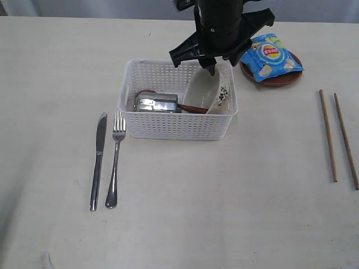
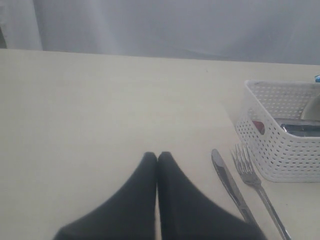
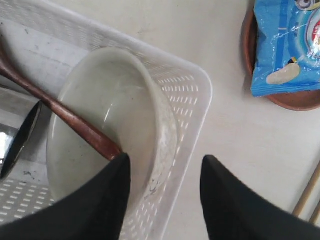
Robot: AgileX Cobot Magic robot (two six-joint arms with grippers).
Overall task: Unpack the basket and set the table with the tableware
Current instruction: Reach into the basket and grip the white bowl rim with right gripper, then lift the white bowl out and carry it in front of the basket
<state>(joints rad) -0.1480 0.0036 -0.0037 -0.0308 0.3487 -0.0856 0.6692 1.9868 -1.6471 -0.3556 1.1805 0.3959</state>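
The white basket (image 1: 176,126) stands mid-table. Inside it a white bowl (image 1: 203,91) leans on its side, with a steel cup (image 1: 157,103) and a wooden spoon (image 3: 75,120) beside it. My right gripper (image 3: 166,161) is open above the basket's corner, one finger inside the bowl (image 3: 100,125), the other outside the basket wall (image 3: 192,100). A knife (image 1: 98,159) and a fork (image 1: 115,159) lie left of the basket. Two chopsticks (image 1: 328,134) lie at the far right. My left gripper (image 2: 157,156) is shut and empty over bare table (image 2: 100,110), near the knife (image 2: 227,180).
A blue chips bag (image 1: 272,56) lies on the brown plate (image 1: 280,80) behind and right of the basket. The table's far edge runs just behind the plate and the arm.
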